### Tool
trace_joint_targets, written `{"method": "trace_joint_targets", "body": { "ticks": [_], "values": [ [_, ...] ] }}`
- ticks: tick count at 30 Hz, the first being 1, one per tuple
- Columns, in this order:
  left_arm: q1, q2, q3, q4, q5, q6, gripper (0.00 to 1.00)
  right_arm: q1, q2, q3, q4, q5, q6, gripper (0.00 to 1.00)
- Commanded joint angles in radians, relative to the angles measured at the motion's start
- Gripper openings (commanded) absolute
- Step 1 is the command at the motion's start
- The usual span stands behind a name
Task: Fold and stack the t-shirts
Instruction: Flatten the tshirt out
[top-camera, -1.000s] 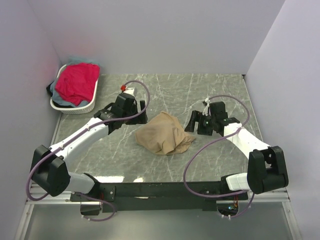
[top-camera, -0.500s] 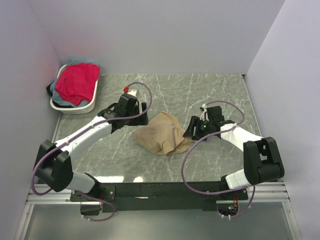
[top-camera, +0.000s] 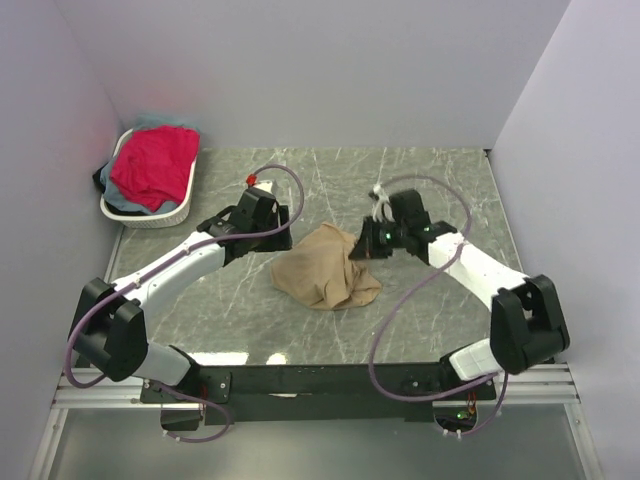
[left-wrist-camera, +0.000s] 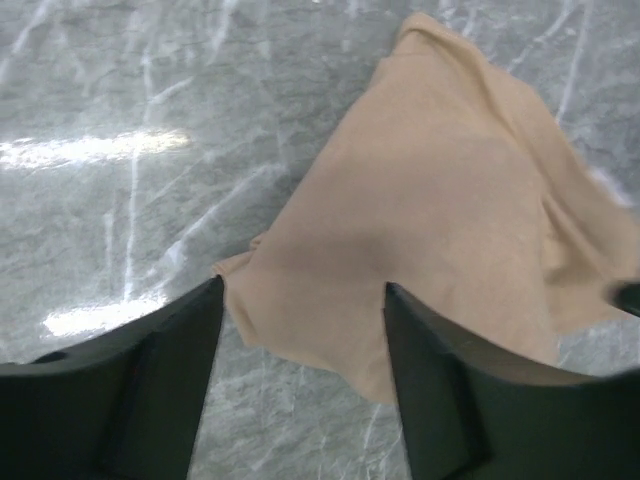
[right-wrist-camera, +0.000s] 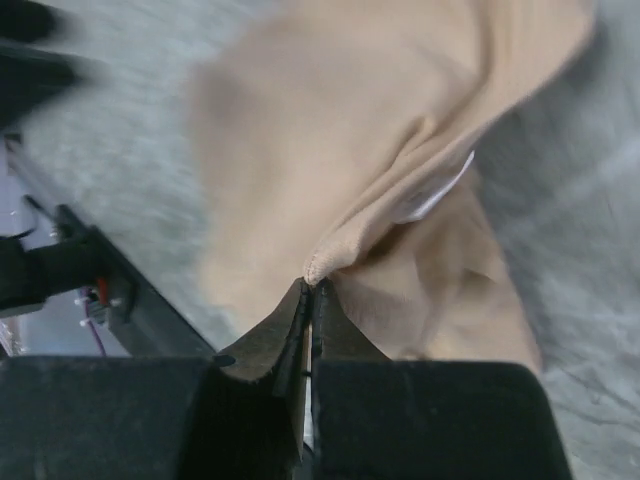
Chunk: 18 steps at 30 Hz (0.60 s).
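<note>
Two arms flanked one tan t-shirt (top-camera: 322, 272), which lay crumpled at the middle of the grey marble table (top-camera: 440, 180). The right gripper (right-wrist-camera: 309, 283) was pressed together, pinching a raised fold on the shirt's right side. The left gripper (left-wrist-camera: 302, 300) stood spread over the shirt's left edge with a cloth corner showing between its fingers; contact was unclear. A red-pink t-shirt (top-camera: 153, 165) lay heaped in the white basket (top-camera: 150, 218) at the table's far left corner, well apart from both grippers.
</note>
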Motion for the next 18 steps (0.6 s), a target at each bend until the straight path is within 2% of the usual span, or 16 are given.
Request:
{"method": "trace_joint_targets", "body": {
  "ticks": [1, 3, 6, 16, 18],
  "values": [
    [0.006, -0.016, 0.063, -0.039, -0.094, -0.035, 0.65, 0.037, -0.159, 0.252, -0.020, 0.062, -0.030, 0.00],
    [0.028, -0.025, 0.077, -0.057, -0.108, -0.043, 0.61, 0.034, -0.182, 0.376, -0.071, 0.141, -0.039, 0.00],
    [0.067, -0.055, 0.077, -0.054, -0.099, -0.052, 0.59, 0.034, -0.195, 0.517, -0.127, 0.253, -0.067, 0.00],
    [0.111, -0.106, 0.066, -0.047, -0.073, -0.037, 0.57, 0.029, -0.282, 0.739, -0.200, 0.670, -0.148, 0.00],
    [0.114, -0.100, 0.066, -0.047, -0.067, -0.037, 0.55, 0.029, -0.314, 0.780, -0.201, 0.717, -0.154, 0.00]
  ]
}}
